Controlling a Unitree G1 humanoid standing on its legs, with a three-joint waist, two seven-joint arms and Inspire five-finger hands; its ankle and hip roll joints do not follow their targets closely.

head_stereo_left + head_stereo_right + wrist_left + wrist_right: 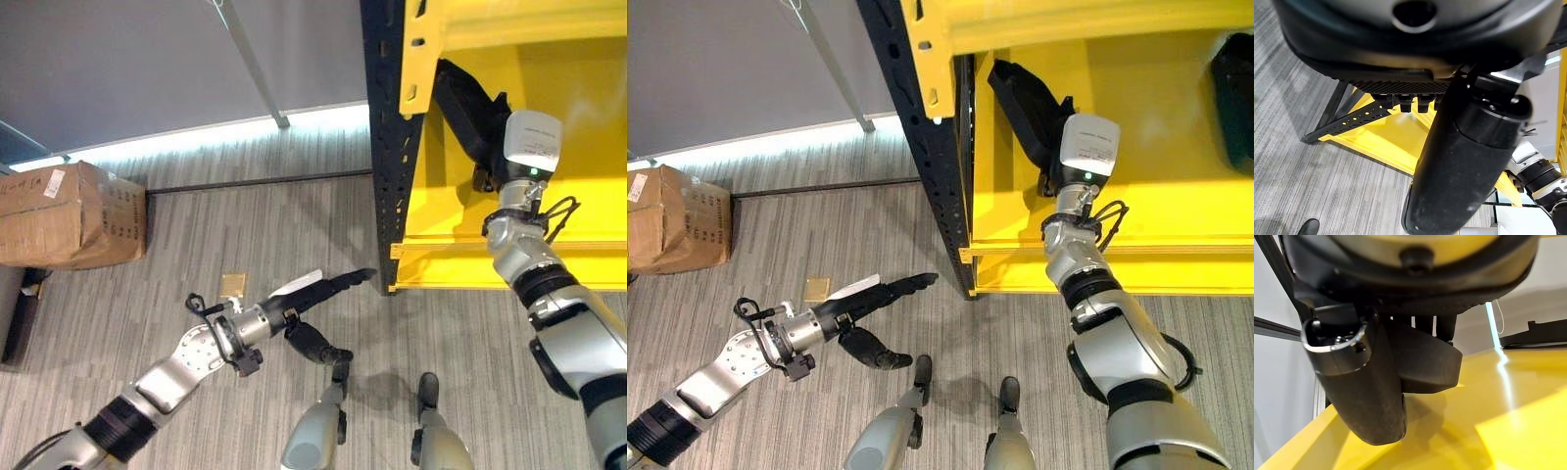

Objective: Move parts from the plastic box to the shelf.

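Note:
My right hand (pixel 1034 113) reaches into the yellow shelf (pixel 1185 166), low over its board. In the right wrist view its thumb (pixel 1364 391) and fingers are curled on a black part (pixel 1427 367) that hangs just above the yellow surface. Another black part (pixel 1236 98) lies on the same shelf board at the far right. My left hand (pixel 312 291) hovers over the carpet in front of the shelf's corner, fingers straight, thumb (pixel 318 345) hanging down, nothing in it.
The shelf's dark perforated upright (pixel 387 147) stands between my two hands. A cardboard box (pixel 69 215) sits on the floor at the left by the wall. A small tan piece (pixel 233 284) lies on the carpet near my left hand. A slanted metal leg (pixel 250 59) stands at the back.

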